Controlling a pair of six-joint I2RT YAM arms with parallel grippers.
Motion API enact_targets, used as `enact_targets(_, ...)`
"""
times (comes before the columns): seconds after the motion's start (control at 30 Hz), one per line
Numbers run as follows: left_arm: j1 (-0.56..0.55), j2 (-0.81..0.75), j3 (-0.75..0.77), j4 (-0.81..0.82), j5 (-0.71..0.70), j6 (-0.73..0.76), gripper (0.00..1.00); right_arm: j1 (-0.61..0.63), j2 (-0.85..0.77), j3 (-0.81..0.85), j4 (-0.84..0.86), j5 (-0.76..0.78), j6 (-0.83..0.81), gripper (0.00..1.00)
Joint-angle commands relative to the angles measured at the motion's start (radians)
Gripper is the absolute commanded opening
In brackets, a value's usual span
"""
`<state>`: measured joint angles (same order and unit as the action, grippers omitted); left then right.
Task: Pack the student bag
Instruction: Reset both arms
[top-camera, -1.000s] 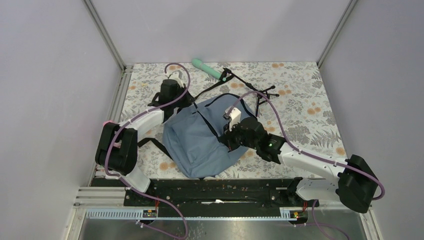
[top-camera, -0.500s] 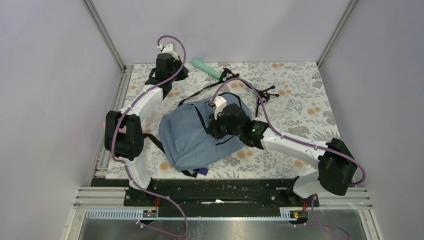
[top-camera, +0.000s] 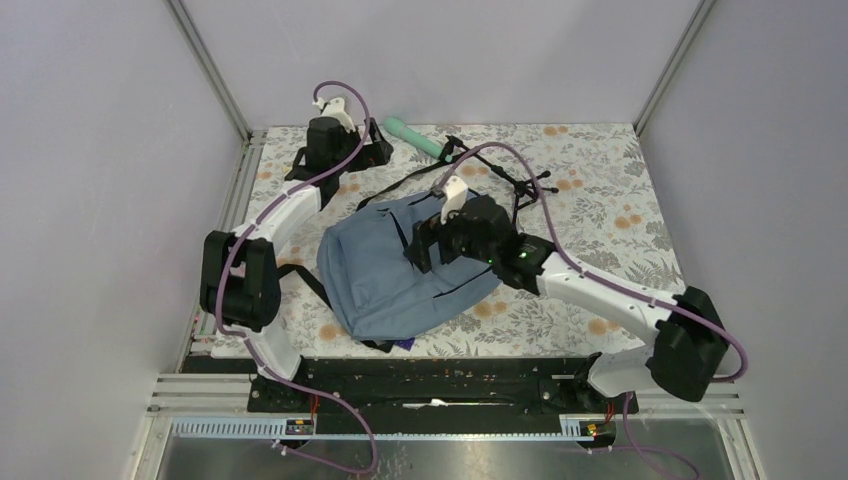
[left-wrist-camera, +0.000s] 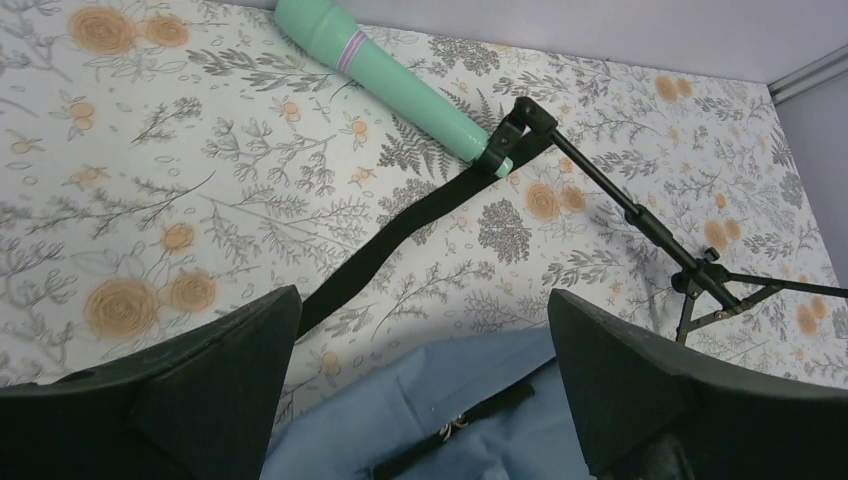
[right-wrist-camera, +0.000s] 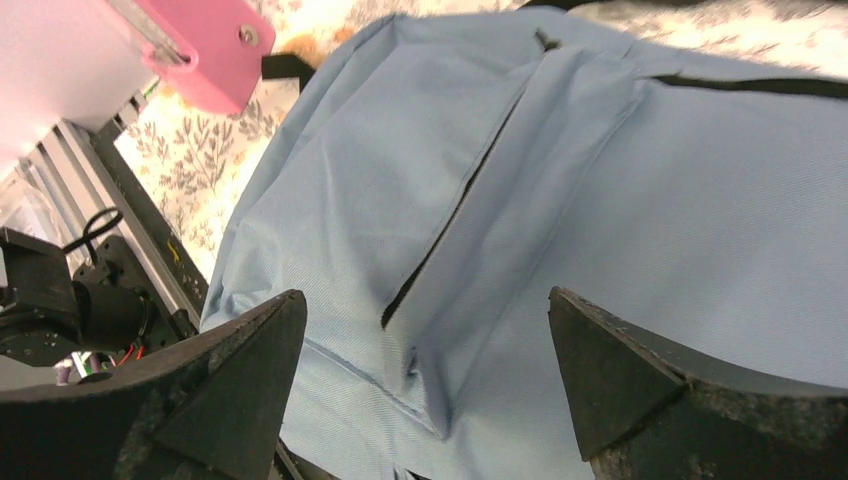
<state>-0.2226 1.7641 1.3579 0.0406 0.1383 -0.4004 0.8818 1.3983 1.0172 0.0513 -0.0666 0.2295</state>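
Observation:
The student bag (top-camera: 395, 275), slate-blue with black straps, lies flat in the middle of the floral table. Its front pocket zipper (right-wrist-camera: 455, 215) runs down the fabric in the right wrist view. My right gripper (top-camera: 422, 245) hovers over the bag's upper middle, open with only fabric below it (right-wrist-camera: 425, 294). My left gripper (top-camera: 362, 152) is at the back left, beyond the bag's top edge (left-wrist-camera: 450, 400). It stands open and empty (left-wrist-camera: 422, 293) above the table and a black strap (left-wrist-camera: 400, 235).
A mint-green bottle (top-camera: 412, 138) (left-wrist-camera: 400, 85) lies at the back edge. A black folding tripod (top-camera: 515, 180) (left-wrist-camera: 640, 215) sits behind the bag to the right. A pink block (right-wrist-camera: 205, 50) sticks out by the left rail. A small purple item (top-camera: 403, 343) peeks out under the bag's near edge.
Both grippers have gone from shut to open. The left arm swung to the back left corner. The right arm moved back and left over the bag, which shifted slightly left.

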Motion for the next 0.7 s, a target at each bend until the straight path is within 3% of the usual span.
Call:
enact_targets(0.0,0.005,-0.141,-0.060,0.039,-0.069,-0.008,0.99,-0.087,-0.101,-0.021,-0.010,-0.021,0.000,0.98)
enact_targets(0.27,0.018,-0.339,-0.180,-0.068,-0.134,-0.023,0.99,-0.355,-0.187,-0.065,-0.180,-0.066,0.023,1.00)
enact_targets(0.4,0.028,-0.462,-0.228,-0.167,-0.232,-0.019,0.99,-0.511,-0.237,-0.085,-0.269,-0.076,0.022,1.00)
enact_targets(0.67,0.032,-0.772,-0.294,-0.323,-0.343,0.074,0.99,-0.789,-0.409,-0.133,-0.379,-0.054,0.024,1.00)
